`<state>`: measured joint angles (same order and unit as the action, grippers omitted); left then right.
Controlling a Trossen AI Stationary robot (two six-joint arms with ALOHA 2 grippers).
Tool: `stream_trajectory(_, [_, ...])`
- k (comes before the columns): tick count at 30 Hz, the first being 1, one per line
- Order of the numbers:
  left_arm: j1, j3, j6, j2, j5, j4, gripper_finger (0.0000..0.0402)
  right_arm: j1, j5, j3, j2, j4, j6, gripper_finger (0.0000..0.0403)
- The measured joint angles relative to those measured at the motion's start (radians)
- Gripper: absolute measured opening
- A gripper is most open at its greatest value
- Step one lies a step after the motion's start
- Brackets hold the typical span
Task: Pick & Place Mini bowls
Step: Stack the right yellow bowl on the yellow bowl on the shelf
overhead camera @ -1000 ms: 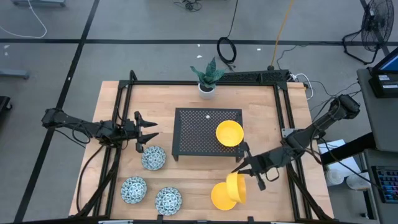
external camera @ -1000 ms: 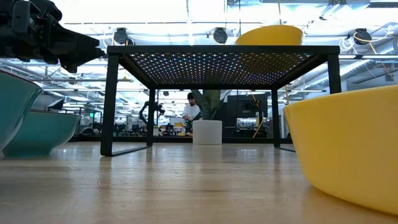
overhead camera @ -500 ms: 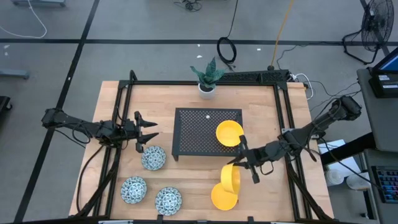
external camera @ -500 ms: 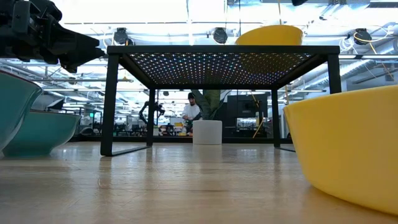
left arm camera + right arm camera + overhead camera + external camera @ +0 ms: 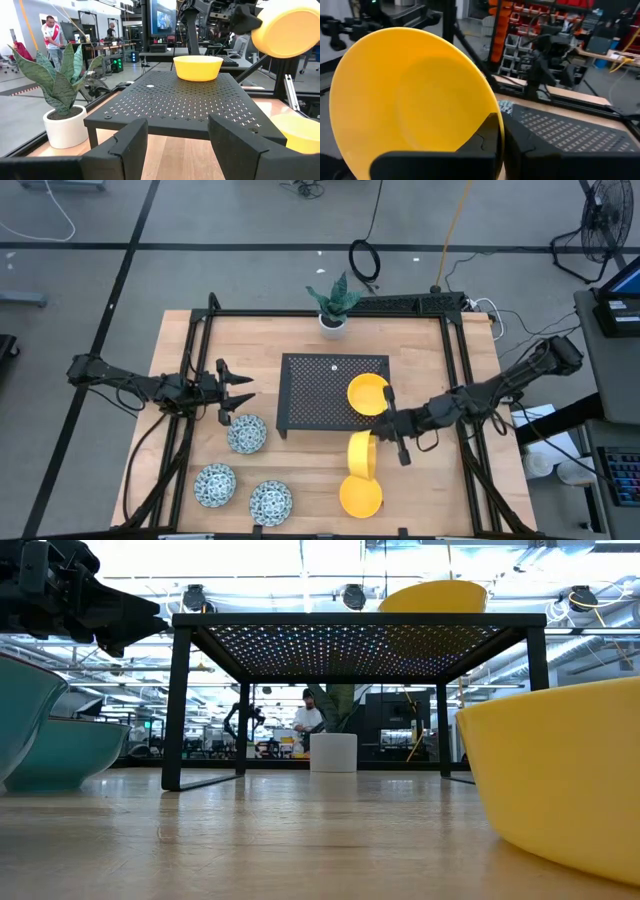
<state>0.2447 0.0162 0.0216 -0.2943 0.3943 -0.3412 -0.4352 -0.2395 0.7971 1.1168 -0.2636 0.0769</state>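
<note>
One yellow mini bowl [image 5: 360,456] hangs on its side in the air just near of the black perforated rack [image 5: 310,395], with my right gripper [image 5: 383,428] shut on it. A second yellow bowl [image 5: 368,394] stands on the rack's right end. A third [image 5: 360,496] rests on the table near the front edge. Three blue-green patterned bowls [image 5: 246,433] [image 5: 214,484] [image 5: 270,502] sit on the table at the front left. My left gripper [image 5: 245,392] waits open, level, left of the rack. My right gripper grips the yellow bowl's rim [image 5: 492,117], one finger inside the bowl and one outside. The fingers [image 5: 487,137] come in level from the table's right. The bowl [image 5: 290,27] is lifted clear and tipped on its side, its opening toward the table's right.
A white pot with a green plant [image 5: 333,308] stands at the table's far edge behind the rack. Black frame rails [image 5: 455,370] run along the table's left and right sides. Bare wood lies between the rack and the patterned bowls.
My right gripper has swung toward the table's left and far side, up toward the rack, still shut on the yellow bowl. The bowl has moved away from the yellow bowl on the table and now shows more edge-on from above.
</note>
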Motion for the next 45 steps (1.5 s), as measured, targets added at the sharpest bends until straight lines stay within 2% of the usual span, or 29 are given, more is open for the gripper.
stream_trajectory(10, [0.000,0.000,0.000,0.000,0.000,0.000,0.0212,0.067,0.000,0.000,-0.013,0.000,0.000,0.0000])
stream_trajectory(27, [0.000,0.000,0.000,0.000,0.000,0.000,0.0212,0.164,-0.002,0.000,-0.198,0.059,0.025,0.0000])
stream_trajectory(32, [0.000,0.000,0.000,0.000,0.000,0.000,0.0212,0.197,-0.079,0.000,-0.231,0.050,0.009,0.0000])
stream_trajectory(36, [0.000,0.000,0.000,0.000,0.000,0.000,0.0212,0.236,-0.074,0.042,-0.237,0.041,-0.043,0.0000])
stream_trajectory(39, [0.000,0.000,0.000,0.000,0.000,0.000,0.0212,0.269,-0.073,0.118,-0.222,0.142,-0.094,0.0000])
stream_trajectory(45, [0.000,0.000,0.000,0.000,0.000,0.000,0.0212,0.359,-0.073,0.352,-0.119,0.562,-0.233,0.0000])
